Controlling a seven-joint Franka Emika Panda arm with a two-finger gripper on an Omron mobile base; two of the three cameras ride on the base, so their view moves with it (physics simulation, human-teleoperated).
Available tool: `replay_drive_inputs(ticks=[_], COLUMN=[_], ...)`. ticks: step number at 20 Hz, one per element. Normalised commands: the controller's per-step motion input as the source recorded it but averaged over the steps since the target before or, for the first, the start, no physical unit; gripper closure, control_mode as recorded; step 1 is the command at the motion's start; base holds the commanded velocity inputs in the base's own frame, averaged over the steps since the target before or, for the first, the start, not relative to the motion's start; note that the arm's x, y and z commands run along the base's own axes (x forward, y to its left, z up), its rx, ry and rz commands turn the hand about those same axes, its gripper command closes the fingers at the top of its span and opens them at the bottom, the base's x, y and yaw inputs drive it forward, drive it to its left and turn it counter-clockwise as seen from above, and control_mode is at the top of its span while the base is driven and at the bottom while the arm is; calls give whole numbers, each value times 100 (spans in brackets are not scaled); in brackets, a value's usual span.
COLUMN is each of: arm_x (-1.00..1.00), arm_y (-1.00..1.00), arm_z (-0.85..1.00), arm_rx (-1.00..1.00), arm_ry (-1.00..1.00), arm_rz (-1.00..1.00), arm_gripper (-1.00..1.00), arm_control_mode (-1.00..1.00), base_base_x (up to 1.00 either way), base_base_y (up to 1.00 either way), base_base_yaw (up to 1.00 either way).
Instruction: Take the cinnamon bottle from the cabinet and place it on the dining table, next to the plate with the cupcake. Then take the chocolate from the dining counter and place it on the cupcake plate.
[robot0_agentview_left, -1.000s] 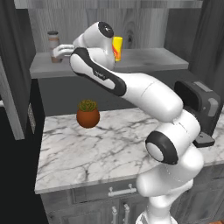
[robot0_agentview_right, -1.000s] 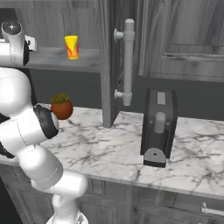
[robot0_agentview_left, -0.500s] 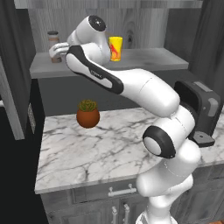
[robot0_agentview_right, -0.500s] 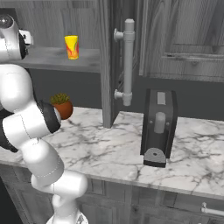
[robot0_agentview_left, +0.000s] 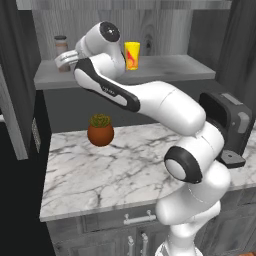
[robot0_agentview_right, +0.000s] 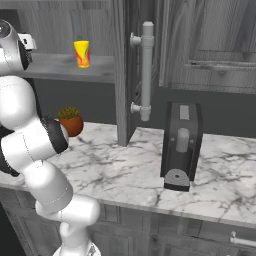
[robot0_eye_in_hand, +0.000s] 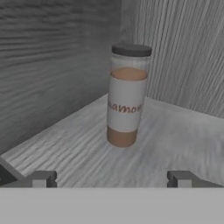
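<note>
The hand (robot0_eye_in_hand: 111, 178) was fully open and empty — reaching for the cinnamon bottle (robot0_eye_in_hand: 126, 95), which stood upright on the cabinet (robot0_agentview_left: 165, 30) shelf, just ahead. Next, it likely needed to advance, straddle the bottle, then close.

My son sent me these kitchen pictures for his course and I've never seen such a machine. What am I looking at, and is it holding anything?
It is a white robot arm on a driving base, in a computer-drawn kitchen. Two pictures come from cameras behind the arm, left and right; the third from a camera on its hand. The gripper is open and holds nothing. It faces the cinnamon bottle, upright on the cabinet shelf, near a yellow cup. A potted plant and a dark appliance stand on the marble counter.
</note>
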Motion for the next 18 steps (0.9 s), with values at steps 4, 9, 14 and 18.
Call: replay_drive_inputs(ticks=[4,9,14,18], arm_x=[0,4,9,5], arm_y=[-3,-6,-2,0], arm_z=[-3,-3,1,0], arm_rx=[0,0,0,0], arm_ry=[-1,0,0,0], arm_rz=[0,0,0,0], arm_gripper=[-100,-100,-100,-100], arm_control_mode=[-100,-100,-100,-100], base_base_x=[0,0,0,0], base_base_y=[0,0,0,0], base_base_yaw=[0,0,0,0])
